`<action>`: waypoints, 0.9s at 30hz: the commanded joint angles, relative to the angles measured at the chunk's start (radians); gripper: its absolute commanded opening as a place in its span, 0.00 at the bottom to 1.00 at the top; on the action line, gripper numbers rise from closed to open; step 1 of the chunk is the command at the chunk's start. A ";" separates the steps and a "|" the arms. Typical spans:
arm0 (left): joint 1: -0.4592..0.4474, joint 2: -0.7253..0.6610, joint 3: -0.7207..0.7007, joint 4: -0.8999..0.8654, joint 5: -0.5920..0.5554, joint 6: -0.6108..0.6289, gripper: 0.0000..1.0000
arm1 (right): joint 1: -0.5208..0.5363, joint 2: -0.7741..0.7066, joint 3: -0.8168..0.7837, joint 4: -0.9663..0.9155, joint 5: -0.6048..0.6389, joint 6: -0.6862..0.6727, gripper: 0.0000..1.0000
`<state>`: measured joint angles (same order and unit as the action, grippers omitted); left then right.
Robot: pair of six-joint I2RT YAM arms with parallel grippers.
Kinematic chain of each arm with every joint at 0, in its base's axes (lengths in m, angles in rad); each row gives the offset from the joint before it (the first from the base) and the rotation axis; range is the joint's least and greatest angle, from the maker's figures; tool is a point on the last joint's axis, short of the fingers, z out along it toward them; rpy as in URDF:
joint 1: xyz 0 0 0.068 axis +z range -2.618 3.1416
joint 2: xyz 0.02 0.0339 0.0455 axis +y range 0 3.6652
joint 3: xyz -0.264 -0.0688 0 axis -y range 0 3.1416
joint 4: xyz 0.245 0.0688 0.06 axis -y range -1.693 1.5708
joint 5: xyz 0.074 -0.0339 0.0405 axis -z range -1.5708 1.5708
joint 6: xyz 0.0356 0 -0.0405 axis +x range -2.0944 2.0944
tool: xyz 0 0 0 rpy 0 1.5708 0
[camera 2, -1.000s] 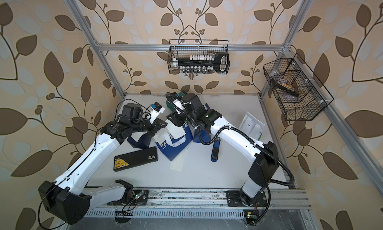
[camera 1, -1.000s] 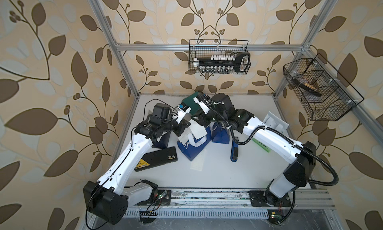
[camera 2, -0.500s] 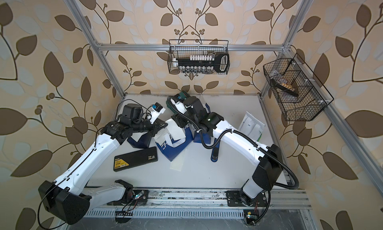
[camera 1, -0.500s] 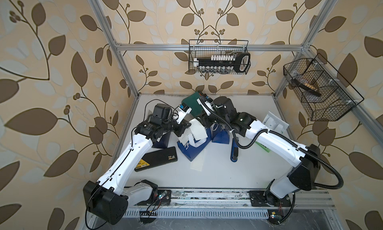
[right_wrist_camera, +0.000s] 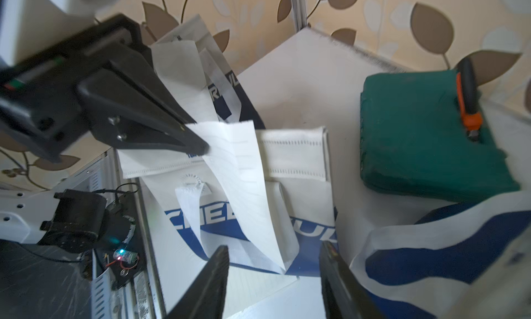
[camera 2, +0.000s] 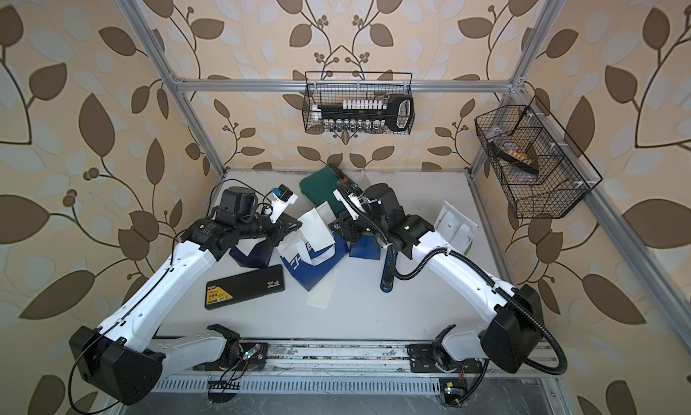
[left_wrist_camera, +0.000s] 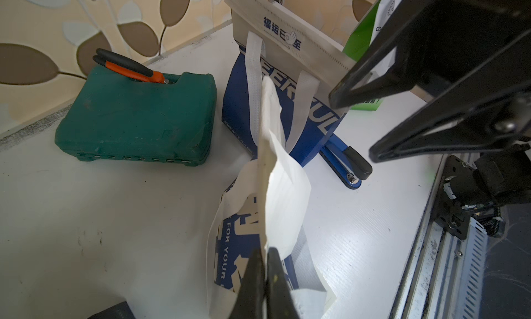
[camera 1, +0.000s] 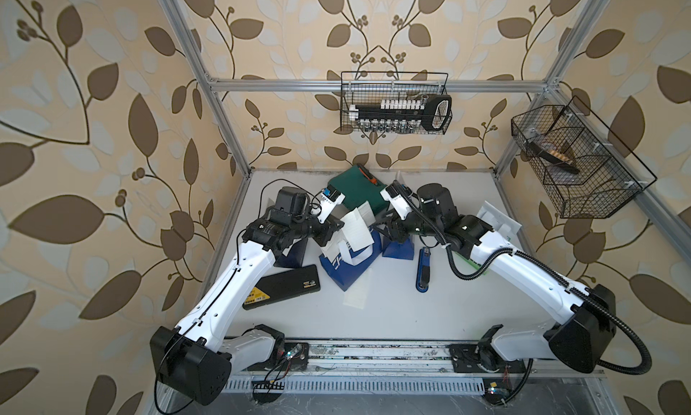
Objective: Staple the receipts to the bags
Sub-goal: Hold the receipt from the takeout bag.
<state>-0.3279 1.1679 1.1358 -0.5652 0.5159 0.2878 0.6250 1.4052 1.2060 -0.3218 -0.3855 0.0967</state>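
**Receipt held above bag; right claw free**

My left claw [right_wrist_camera: 198,142] is clenched on one corner of a receipt [right_wrist_camera: 244,173]. The slip hangs lengthwise, its free end toward my right claw [right_wrist_camera: 273,251], above the lying bag [right_wrist_camera: 296,156]. The right claw stands released and empty. I judge it the arm nearer the stapler [camera 1: 423,269].

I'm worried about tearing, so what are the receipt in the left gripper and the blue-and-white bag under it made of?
The receipt looks like thin matte paper: creased and curling. The blue-and-white bag seems matte non-woven fabric rather than paper, judging by dotted seams along its top hem.
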 commanded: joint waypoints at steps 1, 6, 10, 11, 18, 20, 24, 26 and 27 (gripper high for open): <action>-0.007 0.007 0.030 -0.027 0.003 0.016 0.00 | 0.001 0.039 -0.015 0.048 -0.164 0.027 0.49; -0.007 0.012 0.033 -0.025 0.009 0.014 0.00 | 0.002 0.096 0.009 0.038 -0.204 0.023 0.45; -0.007 0.008 0.032 -0.028 0.006 0.015 0.00 | 0.002 0.110 0.006 0.038 -0.216 0.030 0.40; -0.007 0.007 0.030 -0.027 0.006 0.017 0.00 | 0.003 0.111 0.004 0.038 -0.224 0.033 0.40; -0.007 0.007 0.026 -0.024 0.012 0.017 0.00 | 0.004 0.094 -0.012 0.076 -0.187 0.045 0.41; -0.007 0.007 0.028 -0.024 0.013 0.015 0.00 | 0.003 0.081 -0.014 0.100 -0.134 0.041 0.43; -0.007 0.007 0.029 -0.026 0.013 0.016 0.00 | -0.003 0.104 0.028 0.065 -0.076 0.004 0.46; -0.007 0.009 0.028 -0.026 0.013 0.016 0.00 | -0.006 0.117 0.040 0.058 -0.063 -0.006 0.46; -0.007 0.009 0.029 -0.026 0.013 0.016 0.00 | -0.007 0.121 0.043 0.059 -0.070 -0.009 0.46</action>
<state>-0.3279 1.1717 1.1412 -0.5678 0.5163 0.2878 0.6250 1.5089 1.2072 -0.2604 -0.4911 0.1211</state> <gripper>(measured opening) 0.048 0.455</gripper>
